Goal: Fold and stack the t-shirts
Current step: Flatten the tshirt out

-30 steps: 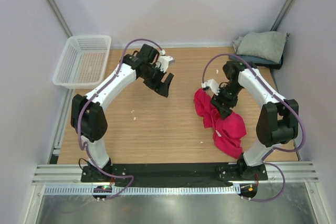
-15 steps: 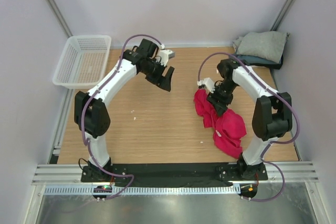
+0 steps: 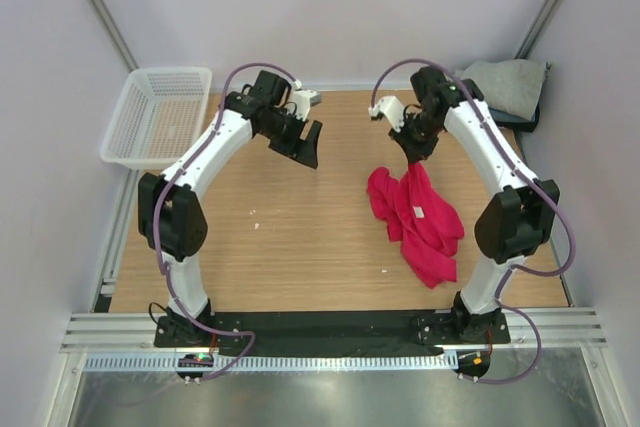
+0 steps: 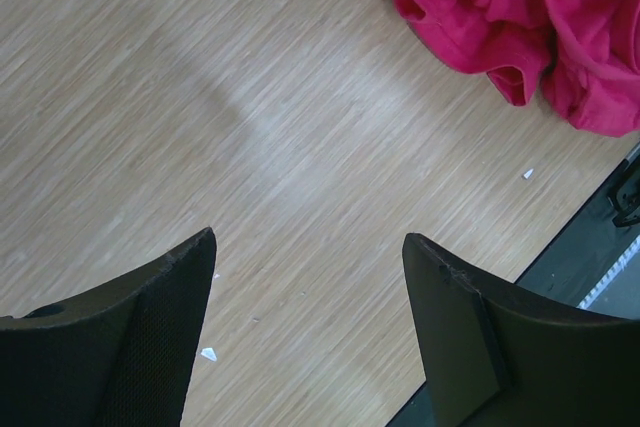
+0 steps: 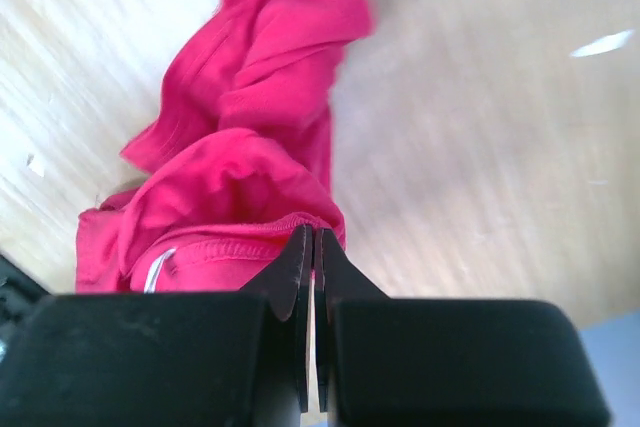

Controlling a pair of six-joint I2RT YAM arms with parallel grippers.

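Observation:
The crimson-pink t-shirt [image 3: 425,217] lies crumpled on the right half of the wooden table, with one end drawn up toward the back. My right gripper [image 3: 419,148] is shut on that end, pinching a hem [image 5: 250,232] at its tips [image 5: 315,235]. The rest of the shirt [image 5: 255,77] trails below it. My left gripper [image 3: 305,146] hovers over the bare table at centre-left, open and empty [image 4: 310,247]. In its wrist view the shirt [image 4: 500,7] sits well off at the top right. A folded light grey t-shirt [image 3: 505,85] rests on a dark blue-grey one [image 3: 505,118] at the back right corner.
A white mesh basket [image 3: 120,119] stands off the table's back left corner. Grey walls close in the back and both sides. A few small white scraps [image 4: 209,354] lie on the wood. A black strip [image 3: 320,325] holding both arm bases runs along the near edge.
My right gripper went from open to shut on the crimson-pink t-shirt and moved toward the back, stretching the cloth out. My left gripper shifted slightly back, staying open.

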